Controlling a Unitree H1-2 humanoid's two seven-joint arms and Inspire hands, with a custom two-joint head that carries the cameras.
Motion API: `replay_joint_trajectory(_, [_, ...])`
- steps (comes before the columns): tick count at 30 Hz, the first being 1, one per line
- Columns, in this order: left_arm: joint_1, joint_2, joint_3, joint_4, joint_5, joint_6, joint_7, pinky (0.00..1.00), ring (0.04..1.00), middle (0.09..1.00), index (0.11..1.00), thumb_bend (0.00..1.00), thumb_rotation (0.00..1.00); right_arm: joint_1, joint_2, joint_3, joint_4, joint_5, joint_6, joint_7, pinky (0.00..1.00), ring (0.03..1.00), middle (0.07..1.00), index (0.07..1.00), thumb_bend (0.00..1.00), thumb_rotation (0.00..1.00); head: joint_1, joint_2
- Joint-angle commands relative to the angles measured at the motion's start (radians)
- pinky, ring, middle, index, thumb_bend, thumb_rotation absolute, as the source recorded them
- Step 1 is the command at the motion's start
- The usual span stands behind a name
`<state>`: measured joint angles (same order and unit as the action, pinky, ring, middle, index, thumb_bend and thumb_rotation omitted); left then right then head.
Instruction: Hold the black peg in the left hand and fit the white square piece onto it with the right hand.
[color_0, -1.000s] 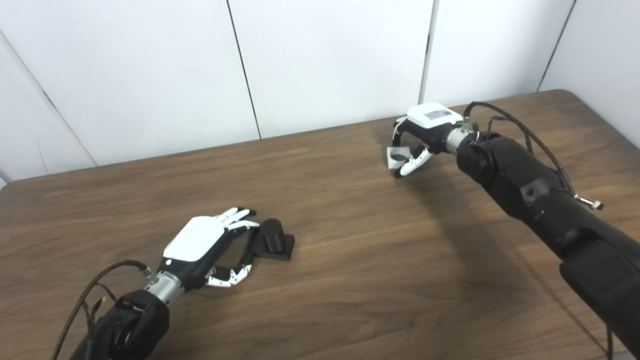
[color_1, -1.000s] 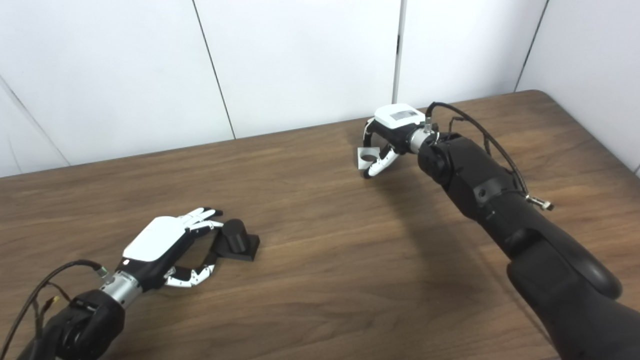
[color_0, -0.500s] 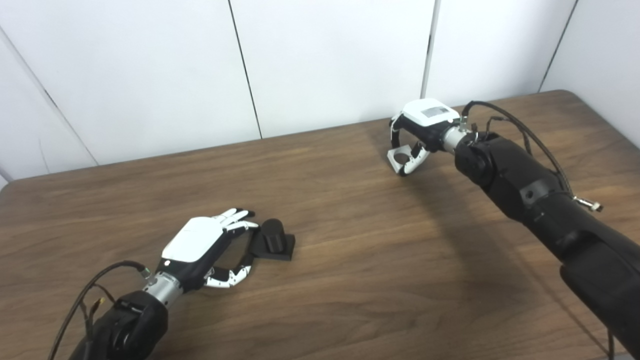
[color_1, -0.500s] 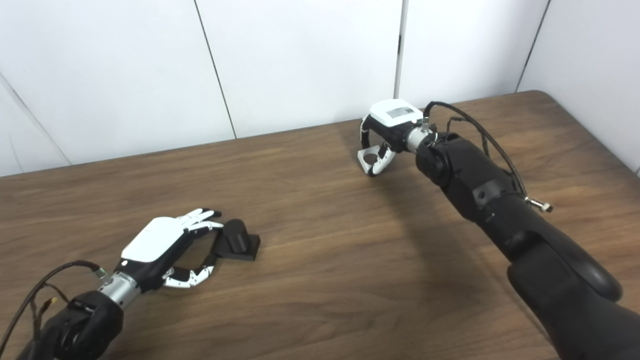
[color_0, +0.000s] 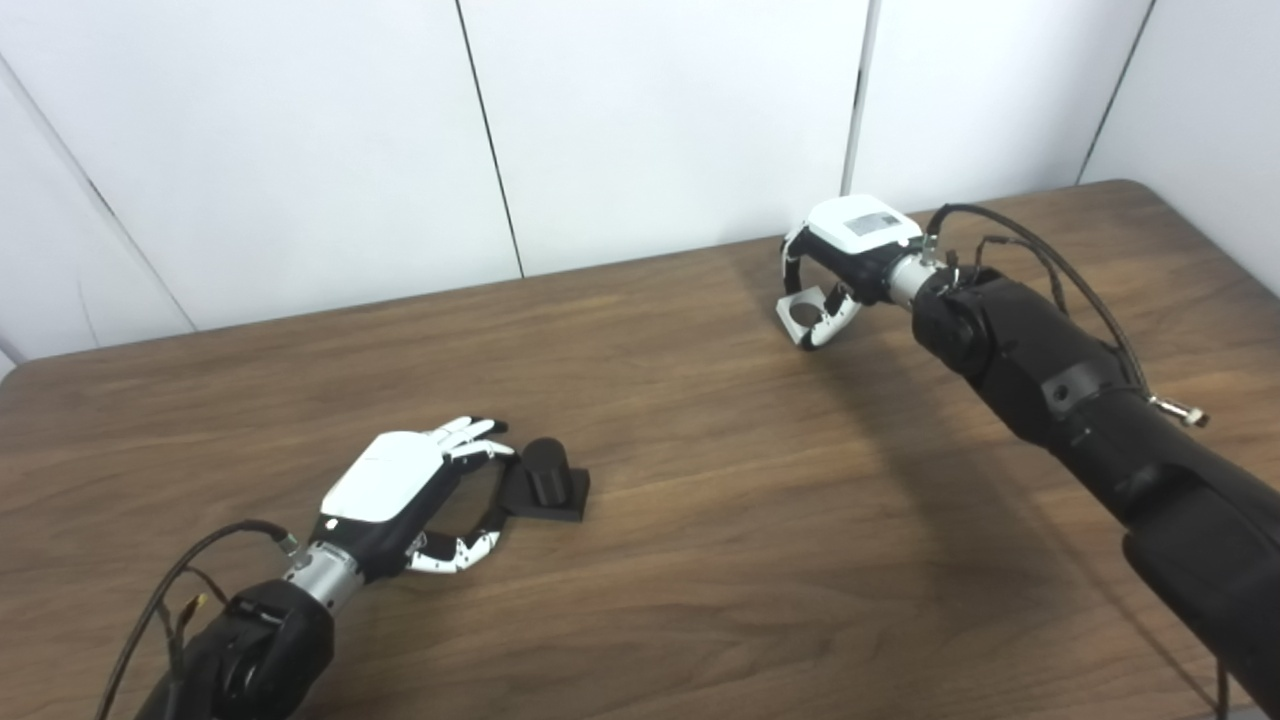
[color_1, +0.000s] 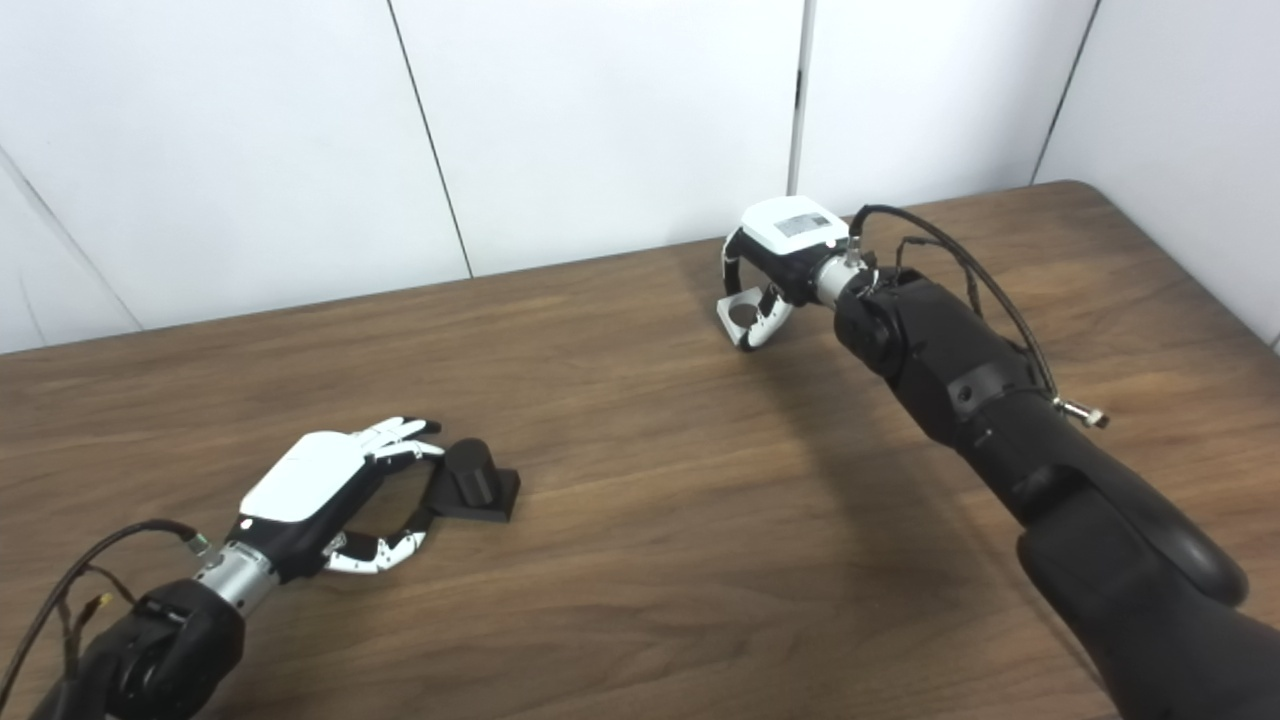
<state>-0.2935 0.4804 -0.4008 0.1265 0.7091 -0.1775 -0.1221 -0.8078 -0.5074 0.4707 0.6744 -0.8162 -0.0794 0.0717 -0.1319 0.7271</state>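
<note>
I am looking at the black peg, which is lying on the wooden table toward the near left, a short dark cylinder standing on a flat square base. My left hand is sitting just beside it on its left, palm down, fingers spread and holding nothing; the fingertips are reaching up to the peg's edge, and the thumb is stretching along the table below the base, though I cannot tell whether either is actually touching it.

Well apart from that, toward the far right of the table, I am seeing the white square piece, a small pale block with 1 round hole through its middle. My right hand is arching over it, fingers curled down on its far side and thumb coming in on the near side, so the hand is closing on the piece. I cannot tell whether the piece is resting on the wood or raised just off it. The right arm, in a black sleeve with several cables looping at the wrist, is stretching diagonally in from the lower right. White wall panels are standing behind the table.
</note>
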Motion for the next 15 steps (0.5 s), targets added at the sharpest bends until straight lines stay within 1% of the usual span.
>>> replay_joint_trajectory(1, [0.048,0.037,-0.014,0.037,0.035,0.036,-0.059,0.83,0.939,0.922,0.717,0.76,0.28,-0.032,-0.032,-0.015,-0.010,-0.004,-0.006,-0.018,0.88,0.888,0.819,0.487,0.52,0.14,-0.001,0.001])
replay_joint_trajectory(7, [0.046,0.031,-0.017,0.035,0.039,0.036,-0.057,0.82,0.933,0.921,0.711,0.76,0.29,-0.025,-0.035,-0.018,-0.025,-0.002,-0.003,-0.013,0.88,0.889,0.820,0.487,0.52,0.14,0.000,0.000])
replay_joint_trajectory(10, [0.045,0.026,-0.018,0.034,0.040,0.039,-0.057,0.82,0.930,0.920,0.709,0.76,0.29,-0.022,-0.042,-0.026,-0.046,0.006,-0.033,-0.027,0.87,0.891,0.822,0.486,0.52,0.14,0.011,0.002])
replay_joint_trajectory(11, [0.045,0.024,-0.019,0.032,0.042,0.041,-0.059,0.82,0.931,0.921,0.710,0.76,0.29,-0.022,-0.045,-0.029,-0.061,0.006,-0.043,-0.029,0.87,0.889,0.817,0.485,0.52,0.14,0.016,0.003])
replay_joint_trajectory(14, [0.044,0.018,-0.022,0.027,0.045,0.048,-0.063,0.82,0.929,0.919,0.708,0.76,0.29,-0.025,-0.055,-0.035,-0.124,0.001,-0.053,-0.017,0.91,0.901,0.811,0.485,0.52,0.14,0.032,0.005])
replay_joint_trajectory(15, [0.044,0.016,-0.022,0.028,0.045,0.048,-0.063,0.81,0.928,0.917,0.707,0.76,0.29,-0.026,-0.059,-0.036,-0.146,-0.002,-0.057,-0.013,0.91,0.904,0.815,0.485,0.52,0.14,0.033,0.005])
